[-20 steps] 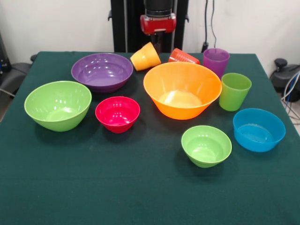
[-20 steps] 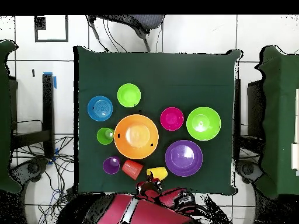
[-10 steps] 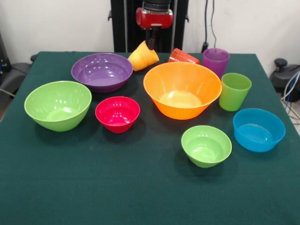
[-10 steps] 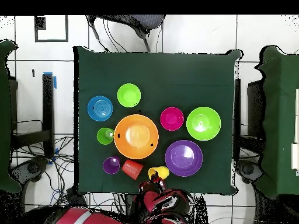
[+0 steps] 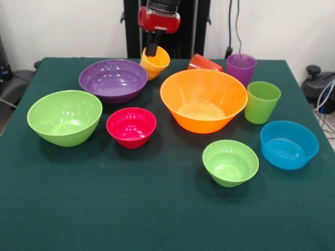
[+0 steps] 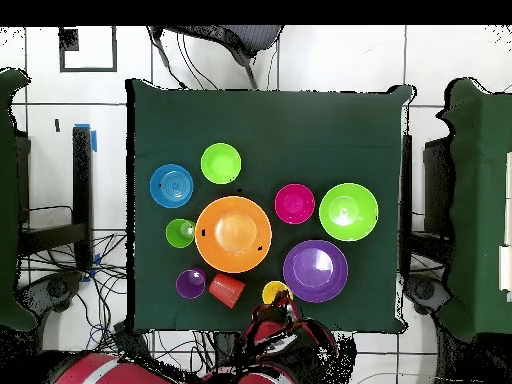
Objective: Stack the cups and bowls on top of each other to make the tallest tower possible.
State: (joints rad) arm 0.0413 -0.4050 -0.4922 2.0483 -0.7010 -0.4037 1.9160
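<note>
The yellow cup (image 5: pixel 155 62) is gripped at its rim by the tool (image 5: pixel 152 50) at the table's (image 5: pixel 157 209) far edge, just beside the purple bowl (image 5: pixel 113 79). The orange bowl (image 5: pixel 203 100) is set near the middle, with the other bowls spread around it.

Red and black arm lowered from above

Its gripper (image 5: pixel 152 50) hangs low with dark fingers (image 5: pixel 150 44) pointing down, closed on a rim.
</note>
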